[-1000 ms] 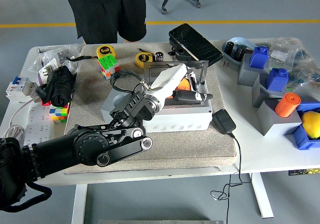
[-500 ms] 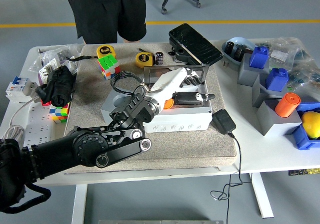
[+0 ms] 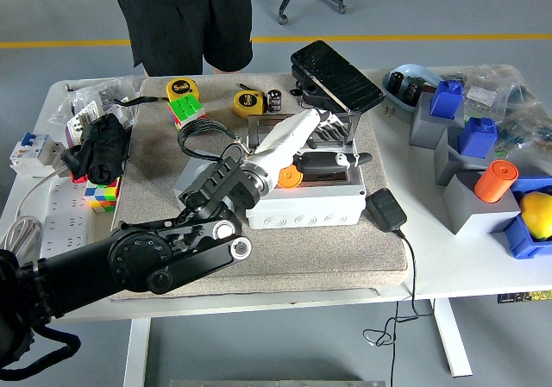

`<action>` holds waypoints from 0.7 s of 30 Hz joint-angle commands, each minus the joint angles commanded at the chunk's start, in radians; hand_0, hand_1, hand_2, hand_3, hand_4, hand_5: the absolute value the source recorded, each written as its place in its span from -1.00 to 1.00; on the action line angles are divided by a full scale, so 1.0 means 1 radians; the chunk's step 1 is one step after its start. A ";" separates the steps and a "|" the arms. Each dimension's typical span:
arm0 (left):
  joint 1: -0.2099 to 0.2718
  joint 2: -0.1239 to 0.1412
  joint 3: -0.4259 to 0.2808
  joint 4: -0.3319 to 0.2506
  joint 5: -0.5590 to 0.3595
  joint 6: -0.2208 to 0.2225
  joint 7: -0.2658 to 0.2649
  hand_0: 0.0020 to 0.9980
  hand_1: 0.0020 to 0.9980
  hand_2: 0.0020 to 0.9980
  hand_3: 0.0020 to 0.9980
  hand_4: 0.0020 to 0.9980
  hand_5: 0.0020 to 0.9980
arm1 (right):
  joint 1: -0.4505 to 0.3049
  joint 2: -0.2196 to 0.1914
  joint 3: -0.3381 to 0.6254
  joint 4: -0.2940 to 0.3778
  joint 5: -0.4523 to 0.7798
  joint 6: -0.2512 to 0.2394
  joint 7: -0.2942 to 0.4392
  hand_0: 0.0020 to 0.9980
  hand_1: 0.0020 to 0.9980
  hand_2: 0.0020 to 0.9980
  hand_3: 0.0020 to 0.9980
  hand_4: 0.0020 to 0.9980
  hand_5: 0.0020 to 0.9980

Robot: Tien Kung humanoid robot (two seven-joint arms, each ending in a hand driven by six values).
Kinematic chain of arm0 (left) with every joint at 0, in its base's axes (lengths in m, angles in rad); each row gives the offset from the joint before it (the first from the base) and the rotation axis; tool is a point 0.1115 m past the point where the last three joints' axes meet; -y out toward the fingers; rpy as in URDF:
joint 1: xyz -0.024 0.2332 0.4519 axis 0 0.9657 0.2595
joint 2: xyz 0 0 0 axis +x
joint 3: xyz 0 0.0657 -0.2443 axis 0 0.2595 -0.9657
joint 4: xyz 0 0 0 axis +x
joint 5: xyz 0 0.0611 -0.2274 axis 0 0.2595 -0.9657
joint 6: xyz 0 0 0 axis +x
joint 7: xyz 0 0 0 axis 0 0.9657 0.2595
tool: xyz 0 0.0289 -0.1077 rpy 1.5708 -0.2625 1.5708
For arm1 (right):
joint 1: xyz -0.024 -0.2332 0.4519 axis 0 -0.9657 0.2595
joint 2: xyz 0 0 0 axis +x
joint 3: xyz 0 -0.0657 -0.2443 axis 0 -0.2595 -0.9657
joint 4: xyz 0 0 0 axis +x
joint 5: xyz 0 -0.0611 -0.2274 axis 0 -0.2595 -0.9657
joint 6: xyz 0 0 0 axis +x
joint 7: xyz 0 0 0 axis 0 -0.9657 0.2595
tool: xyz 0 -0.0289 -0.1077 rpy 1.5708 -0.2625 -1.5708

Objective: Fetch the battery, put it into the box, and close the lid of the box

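Observation:
A grey box (image 3: 306, 204) sits on the beige mat with its clear lid (image 3: 297, 121) standing up at the back. Inside lie an orange piece (image 3: 289, 177) and a dark object. My left hand (image 3: 329, 137), white with black fingers, reaches over the box from the lower left. Its fingers are stretched out against the lower part of the lid and I see nothing held in them. A small black battery (image 3: 274, 100) stands behind the box, beside a yellow tape measure (image 3: 248, 103). More batteries lie in a blue bowl (image 3: 404, 81) at the back right.
A black case (image 3: 336, 74) lies behind the lid. A power adapter (image 3: 385, 209) with its cable sits right of the box. Grey blocks (image 3: 470, 199) with blue and orange pieces fill the right side. Rubik's cubes (image 3: 185, 111) and a power strip (image 3: 60, 215) are at the left. A person (image 3: 181, 16) stands at the far side.
My left hand has moved away from the box's inside, up and back toward the lid. The orange piece now shows uncovered in the box.

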 joint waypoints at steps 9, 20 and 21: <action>0.092 0.123 -0.090 -0.155 0.030 -0.034 0.010 -0.08 0.24 0.20 0.20 1.00 0.22 | -0.005 0.000 0.009 -0.001 -0.002 0.001 0.001 0.15 0.29 0.34 0.17 0.90 -0.05; 0.186 0.205 -0.115 -0.246 0.041 -0.051 0.008 -0.05 0.25 0.20 0.20 1.00 0.21 | -0.006 0.000 0.016 -0.002 -0.004 0.002 0.002 0.15 0.29 0.34 0.17 0.90 -0.04; 0.189 0.208 -0.117 -0.247 0.041 -0.051 0.007 -0.05 0.25 0.20 0.20 1.00 0.21 | -0.006 0.000 0.015 -0.003 -0.003 0.002 0.002 0.15 0.29 0.34 0.17 0.90 -0.04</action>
